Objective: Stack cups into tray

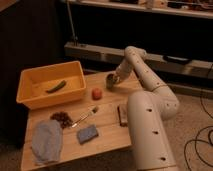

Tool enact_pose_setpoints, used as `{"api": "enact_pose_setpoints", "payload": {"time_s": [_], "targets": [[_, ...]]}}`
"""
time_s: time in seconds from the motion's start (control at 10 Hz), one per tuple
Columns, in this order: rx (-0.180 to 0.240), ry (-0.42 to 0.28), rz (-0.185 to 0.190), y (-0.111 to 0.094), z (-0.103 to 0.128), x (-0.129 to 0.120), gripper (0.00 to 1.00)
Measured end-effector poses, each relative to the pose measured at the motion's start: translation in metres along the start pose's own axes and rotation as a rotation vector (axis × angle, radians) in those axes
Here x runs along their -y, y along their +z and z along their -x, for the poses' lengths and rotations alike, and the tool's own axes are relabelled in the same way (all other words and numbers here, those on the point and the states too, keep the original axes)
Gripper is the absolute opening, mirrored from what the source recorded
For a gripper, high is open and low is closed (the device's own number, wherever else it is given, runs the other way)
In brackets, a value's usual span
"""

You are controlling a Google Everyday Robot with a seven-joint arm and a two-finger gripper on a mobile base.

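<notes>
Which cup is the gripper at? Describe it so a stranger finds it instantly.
Start at the yellow tray on the wooden table. Right of it, past the red fruit, the gripper meets a dark cup: the only upright round vessel visible.

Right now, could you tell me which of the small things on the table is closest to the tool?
The dark cup at the table's far edge: the tool is right at it, while the red fruit sits apart.

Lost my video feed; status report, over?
Gripper at dark grey-brown cup, table's far edge. Yellow plastic tray holds a green vegetable. Red fruit between cup and tray.
</notes>
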Motion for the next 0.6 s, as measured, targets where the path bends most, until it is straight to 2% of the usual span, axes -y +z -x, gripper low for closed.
{"api": "enact_pose_setpoints", "payload": {"time_s": [0.2,0.3,0.4,0.6], "targets": [[0.017,-0.009,0.006,0.003,0.005,0.001,0.12],[0.022,-0.015,-0.008,0.001,0.006,0.005,0.12],[0.019,-0.018,-0.029,-0.01,0.004,0.008,0.12],[0.019,-0.031,-0.048,-0.039,0.002,0.009,0.12]]}}
